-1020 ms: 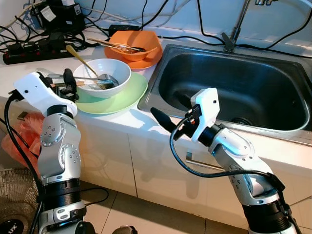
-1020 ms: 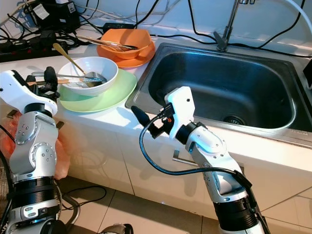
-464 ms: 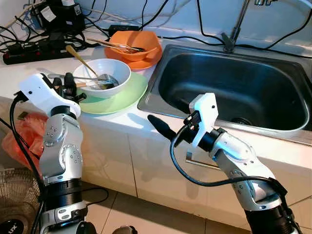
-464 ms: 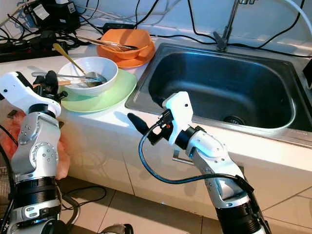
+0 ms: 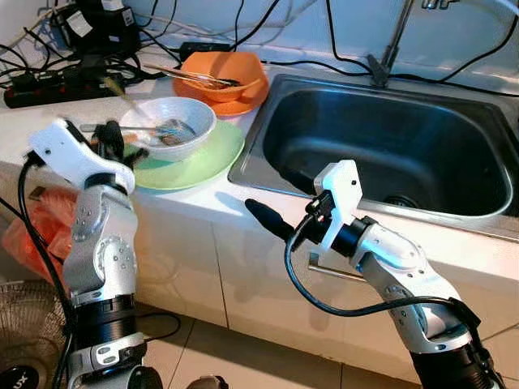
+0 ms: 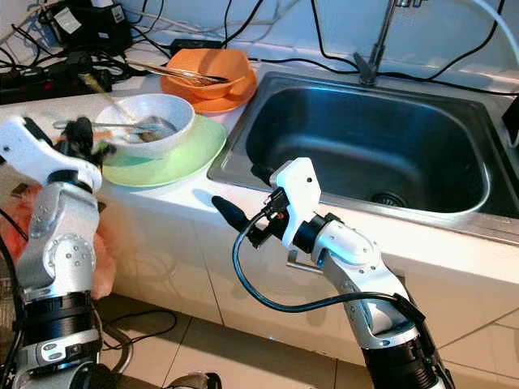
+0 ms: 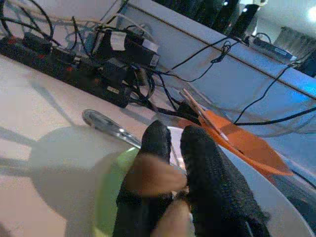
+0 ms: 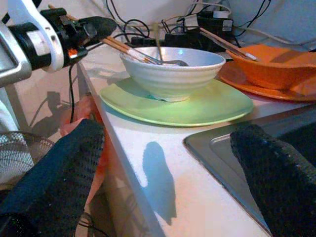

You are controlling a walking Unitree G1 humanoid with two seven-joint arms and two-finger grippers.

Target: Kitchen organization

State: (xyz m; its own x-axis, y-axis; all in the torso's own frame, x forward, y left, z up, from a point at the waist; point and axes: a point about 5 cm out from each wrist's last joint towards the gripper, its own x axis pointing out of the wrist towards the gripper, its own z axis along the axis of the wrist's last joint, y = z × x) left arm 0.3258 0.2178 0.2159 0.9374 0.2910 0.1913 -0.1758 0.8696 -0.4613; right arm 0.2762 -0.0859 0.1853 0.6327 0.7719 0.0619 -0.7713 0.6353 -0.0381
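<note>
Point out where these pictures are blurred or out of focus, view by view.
Left eye view: motion smear on the left hand and the white bowl; the sink stays sharp. Left wrist view: its near fingers are soft. Right wrist view: fingers blurred, bowl crisp.

A white counter (image 5: 49, 121) ran across the scene, with a deep steel sink (image 5: 381, 146) set into it toward 2 o'clock. A tap (image 5: 389, 44) rose behind the basin at 1 o'clock, against a pale wall (image 5: 316, 24). At 11 o'clock, black power strips (image 5: 57, 85) and tangled cables (image 5: 243, 28) crowded the back of the counter. White cabinet fronts (image 5: 203, 259) stood below, one with a metal handle (image 5: 340, 274). The floor (image 5: 243, 361) at 6 o'clock was light tile. A fan's wire guard (image 5: 24, 324) sat at 8 o'clock. Bright light fell across the counter edge.
</note>
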